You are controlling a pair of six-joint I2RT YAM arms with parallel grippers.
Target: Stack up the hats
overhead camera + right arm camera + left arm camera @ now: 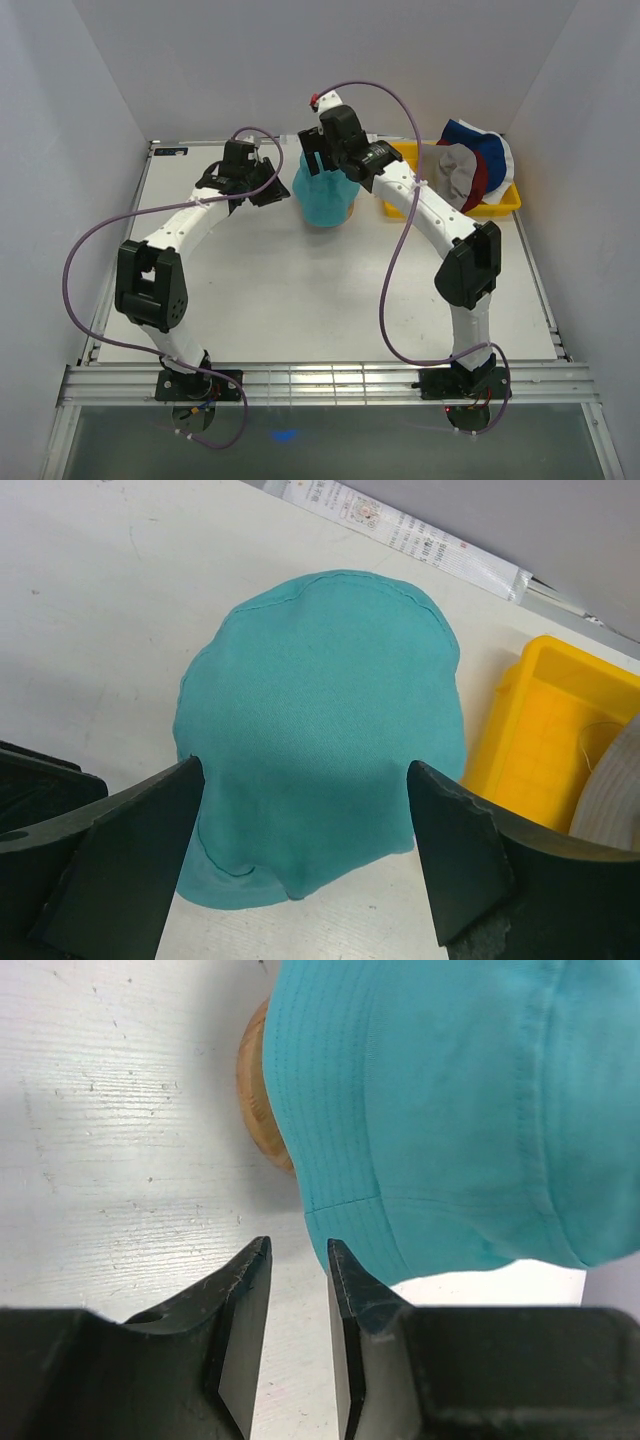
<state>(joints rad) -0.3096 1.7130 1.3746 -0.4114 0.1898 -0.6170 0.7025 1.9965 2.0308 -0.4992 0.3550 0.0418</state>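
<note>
White worktop (300, 300) is carrying a teal hat (323, 195) draped over a wooden stand (262, 1100) at its far middle, the right claw (305, 770) hovering over the crown with jaws wide apart, the left claw (298, 1244) sitting beside the brim, jaws slightly apart and empty, while other hats (470, 165) are lying heaped in a yellow tray (500, 208) nearby.

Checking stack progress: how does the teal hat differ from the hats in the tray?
The teal hat sits alone over the wooden stand, crown up; the tray hats lie heaped, crumpled. The teal hat is one colour; the tray hats mix white, red, blue. All soft fabric.
</note>
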